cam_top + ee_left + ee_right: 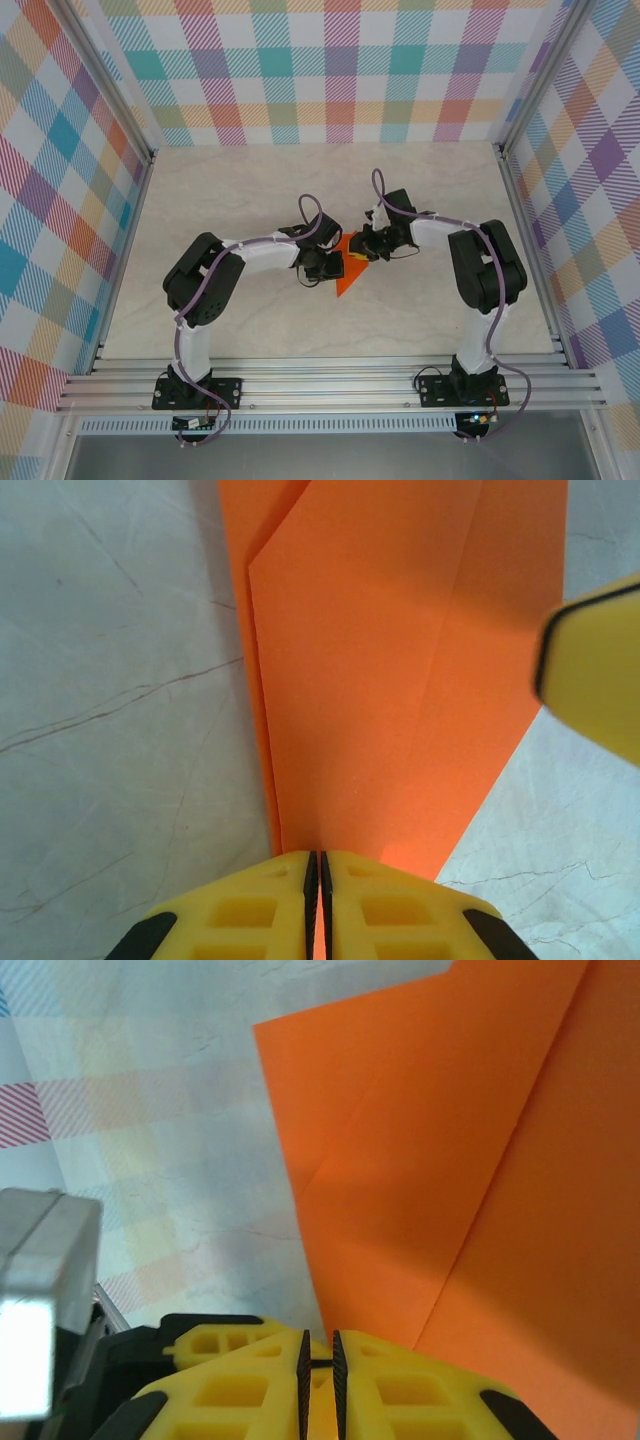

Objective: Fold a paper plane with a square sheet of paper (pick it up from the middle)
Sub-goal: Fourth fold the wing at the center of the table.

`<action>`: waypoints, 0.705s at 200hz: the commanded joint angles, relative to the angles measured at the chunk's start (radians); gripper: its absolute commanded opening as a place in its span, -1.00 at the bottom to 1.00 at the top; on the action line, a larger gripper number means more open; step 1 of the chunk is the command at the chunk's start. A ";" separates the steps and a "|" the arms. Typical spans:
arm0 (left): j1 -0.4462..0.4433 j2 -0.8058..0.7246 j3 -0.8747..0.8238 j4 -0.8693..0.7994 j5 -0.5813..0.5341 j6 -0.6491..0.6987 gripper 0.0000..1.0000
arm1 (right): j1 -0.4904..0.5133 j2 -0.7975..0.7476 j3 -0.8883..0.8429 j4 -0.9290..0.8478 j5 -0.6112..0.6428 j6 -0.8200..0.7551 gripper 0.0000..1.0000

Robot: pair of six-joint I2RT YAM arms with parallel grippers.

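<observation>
- Our left pincer (317, 860) is clenched on the folded sheet of paper (390, 680) at the frame's bottom centre.
- Our right pincer (318, 1338) is nearly closed at the sheet's edge; we cannot tell whether it grips.
- We judge that uneven pulls could tear the sheet, skew its creases, or drag it across the worktop (110, 730).

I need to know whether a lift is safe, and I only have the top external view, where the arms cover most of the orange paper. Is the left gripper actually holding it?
Observer: Yes. In the left wrist view the left gripper has its jaws shut on the near edge of the orange paper.
Operator: And the right one?
Observer: The right gripper has its jaws closed to a thin slit at the paper's edge. I cannot tell whether they pinch it.
Operator: Any folds in it?
Observer: Yes. The left wrist view shows a flap folded over, with its slanted edge lying on a lower layer.
</observation>
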 commanded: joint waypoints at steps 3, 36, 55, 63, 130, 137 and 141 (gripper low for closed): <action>0.006 0.024 -0.011 -0.034 -0.002 0.007 -0.74 | 0.007 0.050 0.038 0.010 -0.028 0.000 -0.68; 0.004 0.021 -0.014 -0.050 -0.007 0.013 -0.74 | 0.006 0.090 0.082 -0.041 0.042 -0.026 -0.68; 0.004 0.019 -0.019 -0.063 -0.013 0.020 -0.75 | 0.005 0.110 0.120 -0.073 0.090 -0.042 -0.68; 0.004 0.017 -0.024 -0.065 -0.016 0.022 -0.75 | 0.002 0.119 0.143 -0.090 0.111 -0.048 -0.68; 0.004 -0.004 -0.065 -0.057 -0.028 0.021 -0.76 | -0.063 0.231 0.298 -0.143 0.156 -0.054 -0.67; 0.005 -0.004 -0.064 -0.057 -0.027 0.022 -0.76 | -0.071 0.234 0.307 -0.142 0.146 -0.054 -0.66; 0.004 -0.004 -0.063 -0.057 -0.027 0.022 -0.76 | -0.076 0.232 0.312 -0.141 0.140 -0.055 -0.66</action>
